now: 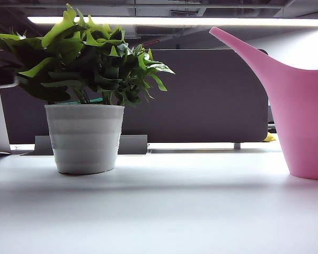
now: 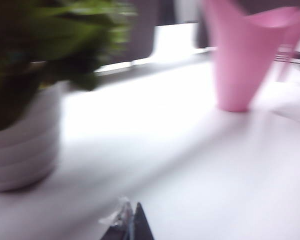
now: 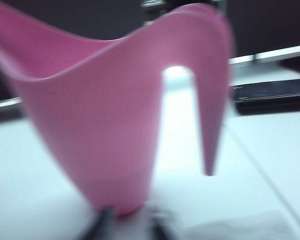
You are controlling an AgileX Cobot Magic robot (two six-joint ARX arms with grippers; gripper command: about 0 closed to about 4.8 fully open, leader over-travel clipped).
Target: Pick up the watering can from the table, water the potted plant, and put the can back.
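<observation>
The pink watering can (image 1: pixel 302 121) stands upright on the white table (image 1: pixel 175 211) at the right, its long spout rising toward the potted plant (image 1: pixel 85 58), whose ribbed white pot (image 1: pixel 85 137) stands at the left. Only my left gripper shows in the exterior view. In the blurred left wrist view my left gripper (image 2: pixel 134 216) is well above the table with its tips pressed together, shut and empty, the pot (image 2: pixel 20 145) and can (image 2: pixel 237 60) both well beyond it. My right gripper (image 3: pixel 132 222) sits just before the can's (image 3: pixel 115 115) base, fingers apart, open, holding nothing.
A dark partition panel (image 1: pixel 201 95) runs behind the table's far edge. A flat black object (image 3: pixel 270 95) lies on the table beyond the can's handle. My left gripper (image 1: pixel 0 69) juts in at the left edge of the exterior view.
</observation>
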